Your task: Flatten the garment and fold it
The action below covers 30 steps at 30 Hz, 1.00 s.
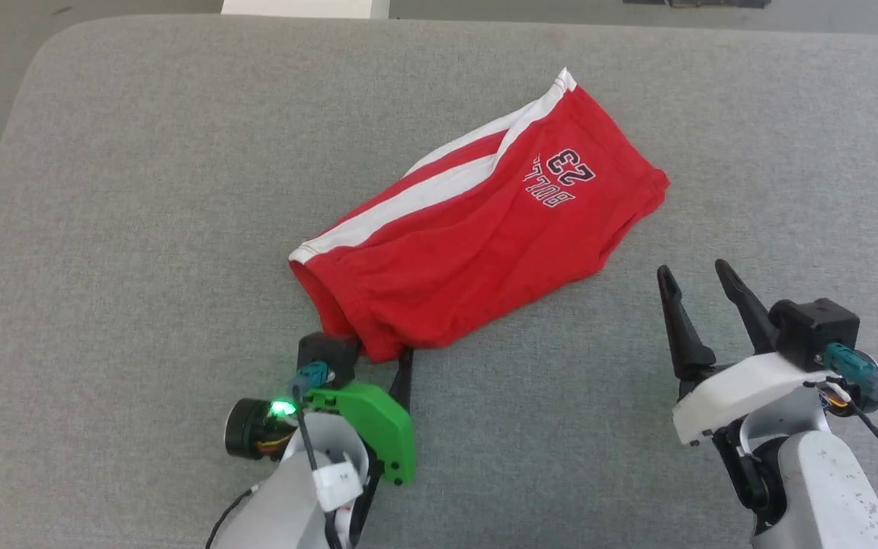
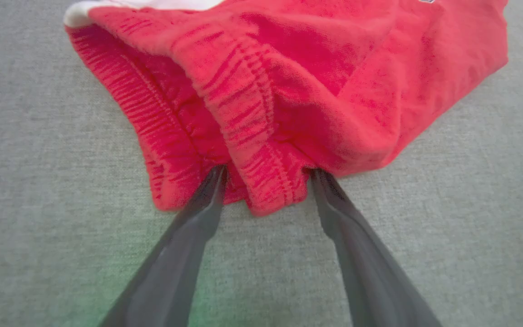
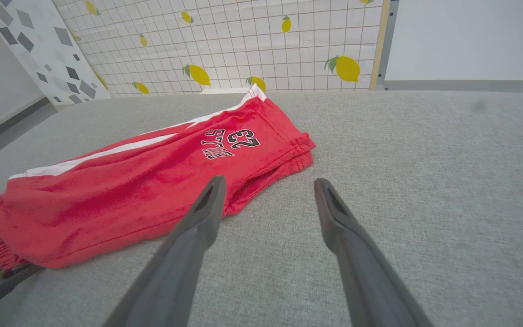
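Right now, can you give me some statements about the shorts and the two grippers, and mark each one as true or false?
1. The left gripper is open, with a fold of the waistband of the shorts between its fingers. True.
2. The right gripper holds a leg hem of the shorts. False: it is open and apart from the shorts, above the grey surface.
3. The "23" print faces up. True.
4. The shorts are folded into a neat square. False: they lie long and wrinkled, at a slant.
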Tool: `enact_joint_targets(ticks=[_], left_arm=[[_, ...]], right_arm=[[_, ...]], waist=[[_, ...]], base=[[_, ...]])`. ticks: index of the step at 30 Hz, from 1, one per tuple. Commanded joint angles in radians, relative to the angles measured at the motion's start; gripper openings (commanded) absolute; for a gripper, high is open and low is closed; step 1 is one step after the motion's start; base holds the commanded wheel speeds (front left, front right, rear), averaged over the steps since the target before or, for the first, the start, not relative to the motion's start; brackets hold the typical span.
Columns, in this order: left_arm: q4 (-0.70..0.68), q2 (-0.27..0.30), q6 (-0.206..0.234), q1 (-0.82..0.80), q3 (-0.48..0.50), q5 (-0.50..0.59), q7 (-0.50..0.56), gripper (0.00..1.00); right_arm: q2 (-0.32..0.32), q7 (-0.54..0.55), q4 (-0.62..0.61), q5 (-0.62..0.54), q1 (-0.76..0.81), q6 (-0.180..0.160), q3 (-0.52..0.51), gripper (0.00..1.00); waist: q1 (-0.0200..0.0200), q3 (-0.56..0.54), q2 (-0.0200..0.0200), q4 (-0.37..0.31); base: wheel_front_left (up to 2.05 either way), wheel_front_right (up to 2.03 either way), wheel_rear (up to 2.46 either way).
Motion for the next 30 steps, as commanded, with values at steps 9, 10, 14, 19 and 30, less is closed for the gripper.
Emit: enact_joint_targets(ticks=[9,10,14,19,30], left_arm=[[0.005,0.000,-0.019,-0.015,-0.015,-0.018,0.018,0.00],[0.003,-0.001,-0.023,-0.018,-0.017,-0.019,0.017,0.00],[-0.014,-0.008,-0.037,-0.029,-0.030,-0.019,0.011,0.00],[-0.029,-0.018,-0.049,-0.047,-0.048,-0.016,0.005,0.00],[-0.012,-0.026,-0.070,-0.066,-0.059,-0.027,-0.029,0.00]], right_arm=[[0.003,0.083,0.093,-0.074,-0.161,-0.001,-0.050,1.00],[0.003,0.090,0.122,-0.085,-0.195,-0.001,-0.066,1.00],[0.004,0.126,0.261,-0.119,-0.321,-0.001,-0.128,1.00],[0.004,0.192,0.438,-0.196,-0.456,-0.001,-0.228,1.00],[-0.006,0.452,0.643,-0.395,-0.580,-0.001,-0.286,0.00]], waist=[[0.0000,0.024,0.0000,0.038],[0.0000,0.029,0.0000,0.044],[0.0000,0.049,0.0000,0.074],[0.0000,0.080,0.0000,0.112],[0.0000,0.101,0.0000,0.141]], base=[[0.00,0.00,0.00],[0.00,0.00,0.00],[0.00,0.00,0.00],[0.00,0.00,0.00],[0.00,0.00,0.00]])
